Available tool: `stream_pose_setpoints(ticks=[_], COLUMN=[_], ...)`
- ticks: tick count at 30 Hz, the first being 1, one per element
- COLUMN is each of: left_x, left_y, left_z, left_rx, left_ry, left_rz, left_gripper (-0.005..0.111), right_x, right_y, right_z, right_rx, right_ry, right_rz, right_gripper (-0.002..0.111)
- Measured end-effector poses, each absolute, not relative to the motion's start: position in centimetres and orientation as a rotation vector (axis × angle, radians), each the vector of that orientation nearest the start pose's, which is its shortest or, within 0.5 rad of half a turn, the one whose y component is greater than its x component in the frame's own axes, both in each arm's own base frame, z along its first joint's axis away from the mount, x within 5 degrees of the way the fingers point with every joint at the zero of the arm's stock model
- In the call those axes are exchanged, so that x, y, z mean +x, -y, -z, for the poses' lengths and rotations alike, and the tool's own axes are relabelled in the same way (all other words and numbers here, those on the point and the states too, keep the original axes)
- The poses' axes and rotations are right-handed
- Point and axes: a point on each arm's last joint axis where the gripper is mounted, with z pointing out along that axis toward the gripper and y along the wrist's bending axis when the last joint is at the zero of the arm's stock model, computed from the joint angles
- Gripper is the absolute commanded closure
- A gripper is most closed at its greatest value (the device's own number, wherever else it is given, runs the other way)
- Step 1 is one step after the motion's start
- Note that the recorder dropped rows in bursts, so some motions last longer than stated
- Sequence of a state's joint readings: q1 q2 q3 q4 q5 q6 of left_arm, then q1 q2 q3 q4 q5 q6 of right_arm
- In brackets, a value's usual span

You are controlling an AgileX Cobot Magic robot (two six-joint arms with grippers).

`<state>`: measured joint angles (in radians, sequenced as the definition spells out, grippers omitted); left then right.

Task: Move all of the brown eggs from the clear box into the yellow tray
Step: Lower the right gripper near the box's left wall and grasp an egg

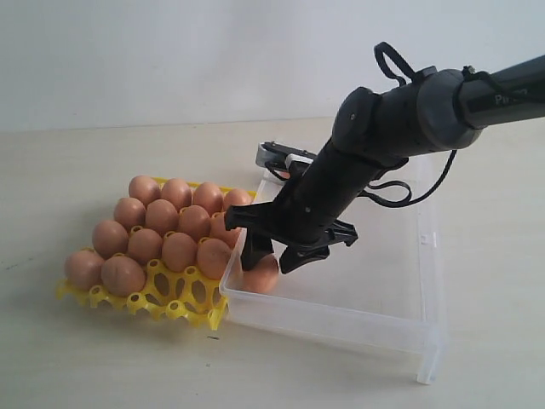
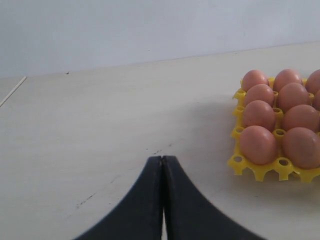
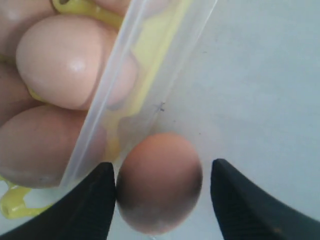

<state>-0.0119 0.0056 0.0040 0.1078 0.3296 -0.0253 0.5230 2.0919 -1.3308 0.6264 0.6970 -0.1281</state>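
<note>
Fourteen brown eggs (image 1: 161, 216) sit in the yellow tray (image 1: 183, 300), which shows four rows of four cups: the three rows at the back are full, and the front row holds two eggs at its left end, with two bare cups (image 1: 194, 294) beside them. One clear box (image 1: 341, 328) stands on the table (image 1: 85, 358) to the right of the tray, its near corner just beside the tray's edge. In that corner lies one lone egg (image 1: 266, 279), the only one clearly visible in the box. The right gripper (image 1: 274, 257) reaches down into the box with its fingers apart, one on each side of this egg; one finger is close against the shell, while the other stands clear of it, so the egg is not clamped. The left gripper (image 2: 162, 159) has its fingers pressed together on nothing, over bare table beside the tray. White lettering on the dark arm (image 1: 502, 89) begins "Pa" but the rest is blurred.
</note>
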Motion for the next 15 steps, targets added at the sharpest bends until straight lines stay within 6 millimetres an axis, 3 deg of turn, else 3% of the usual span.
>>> stream_pose_setpoints(ticks=[15], left_x=[5.42], left_y=[-0.25], left_z=[-18.19], left_rx=[0.056], left_ry=[-1.821], left_rz=[-0.077], left_gripper=[0.107], right_x=[34.0], right_y=[-23.49], right_z=[-12.06], right_rx=[-0.307], right_ry=[-2.921], right_rz=[-0.696], right_gripper=[0.053])
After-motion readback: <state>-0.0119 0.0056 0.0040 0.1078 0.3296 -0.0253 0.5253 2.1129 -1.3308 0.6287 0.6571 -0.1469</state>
